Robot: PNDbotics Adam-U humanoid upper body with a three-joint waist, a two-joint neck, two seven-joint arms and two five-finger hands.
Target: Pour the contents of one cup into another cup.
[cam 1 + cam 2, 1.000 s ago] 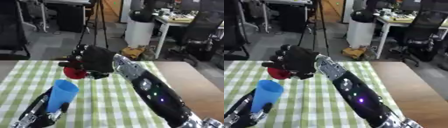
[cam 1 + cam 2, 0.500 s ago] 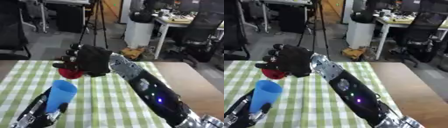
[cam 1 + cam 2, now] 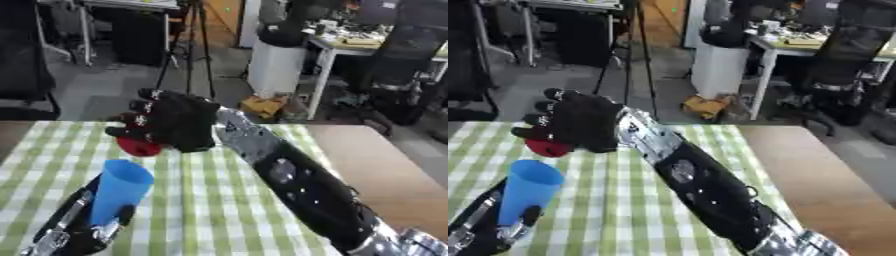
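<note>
Nearest, at the lower left, the left hand (image 3: 83, 235) held a blue cup (image 3: 118, 190) upright, its dark fingers wrapped round the lower part of the cup while the open mouth pointed up and slightly to the right. What lay inside the blue cup could not be made out. The cup stood over the near left part of the green-and-white checked tablecloth (image 3: 219, 210), which covered the table; a bare wooden strip of the table (image 3: 394, 175) showed to the right.

Farther in, the right arm (image 3: 297, 185) stretched diagonally from the lower right toward the far left of the cloth. At its end the right hand (image 3: 171, 125) was curled around a red cup (image 3: 138, 146), of which only a rounded red part showed beneath the fingers. The red cup sat just beyond and a little above the blue cup's rim, apart from it, and whether it was tilted could not be told.

As a judgement, the task looked to be at its midpoint: both cups were in hand and brought near each other, but no pouring stream was visible. Tipping the red cup over the blue one appeared to remain.

Beyond the table stood a tripod (image 3: 188, 50) and office chairs (image 3: 411, 60).
</note>
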